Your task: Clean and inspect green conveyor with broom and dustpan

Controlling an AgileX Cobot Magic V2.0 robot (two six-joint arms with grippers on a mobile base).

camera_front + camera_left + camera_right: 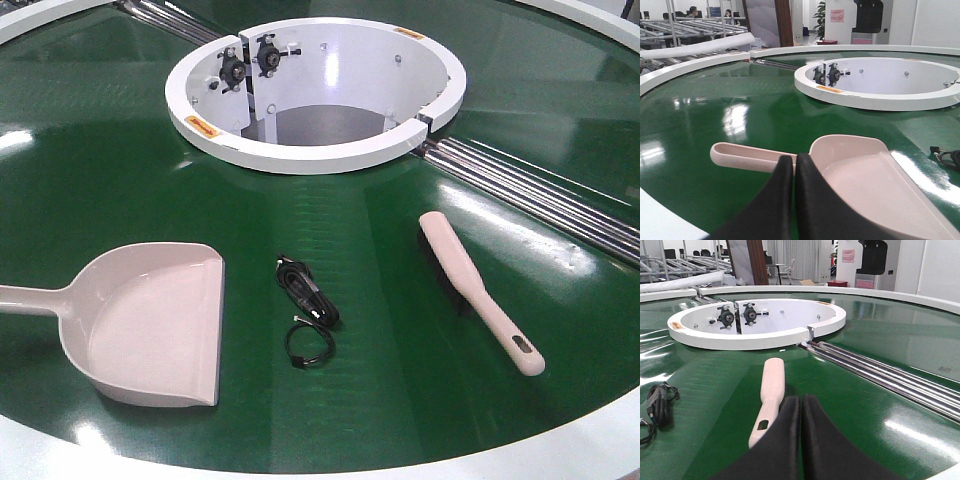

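Note:
The green conveyor (110,180) fills the front view. The beige-pink dustpan (150,325) lies on it at the left, handle pointing left. At the right the slim beige broom (470,285) lies bristles down, with its slotted handle end nearest the rim. In the left wrist view my left gripper (794,159) is shut and empty, its tips just in front of where the handle joins the dustpan (865,170). In the right wrist view my right gripper (801,399) is shut and empty, just right of the handle of the broom (771,390). Neither gripper shows in the front view.
A black coiled cable (305,300) lies between dustpan and broom. The white ring opening (310,150) stands at the belt's centre. Silver rollers (540,195) run from the ring to the right. The white outer rim (560,450) bounds the near edge.

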